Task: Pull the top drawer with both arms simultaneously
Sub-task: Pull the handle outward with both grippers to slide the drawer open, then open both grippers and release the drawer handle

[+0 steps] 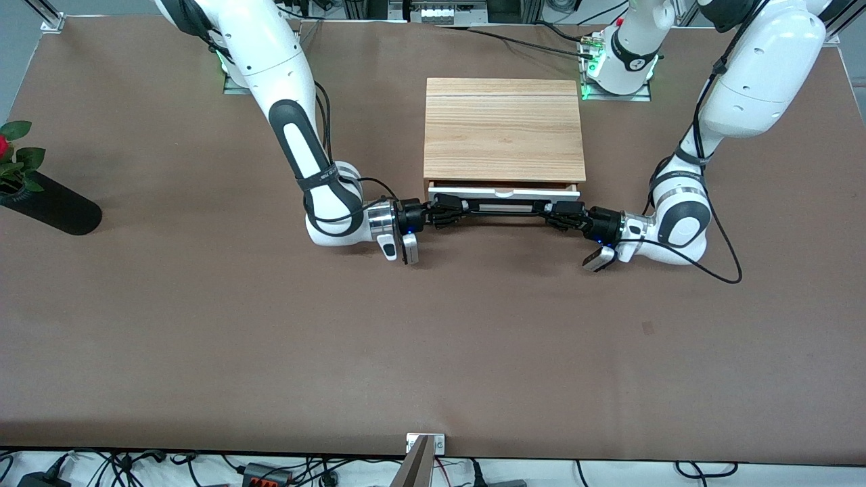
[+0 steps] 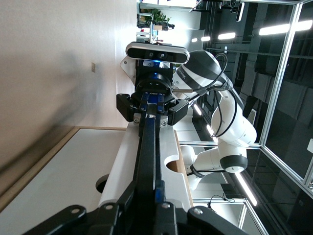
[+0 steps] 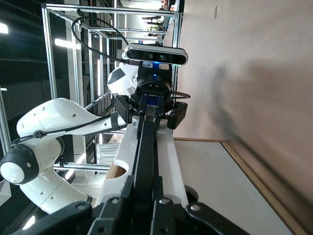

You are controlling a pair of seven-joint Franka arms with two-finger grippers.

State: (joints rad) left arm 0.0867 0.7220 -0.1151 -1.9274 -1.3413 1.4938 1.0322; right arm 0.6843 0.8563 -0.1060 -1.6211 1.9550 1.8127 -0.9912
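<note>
The top drawer point(image 1: 504, 193) of the light-wood cabinet point(image 1: 503, 128) stands out a little, its white front panel toward the front camera. Its long black bar handle point(image 1: 504, 207) runs across the panel. My left gripper point(image 1: 556, 215) is shut on the handle's end toward the left arm. My right gripper point(image 1: 452, 206) is shut on the end toward the right arm. In the left wrist view the handle point(image 2: 148, 152) runs from my left gripper point(image 2: 148, 193) to the right gripper point(image 2: 151, 108). In the right wrist view the handle point(image 3: 145, 147) runs from my right gripper point(image 3: 145, 188) to the left gripper point(image 3: 149, 108).
A black vase point(image 1: 51, 206) with a red flower point(image 1: 3, 145) lies on the brown table point(image 1: 433, 338) at the right arm's end. A small bracket point(image 1: 425, 443) sits at the table's edge nearest the front camera.
</note>
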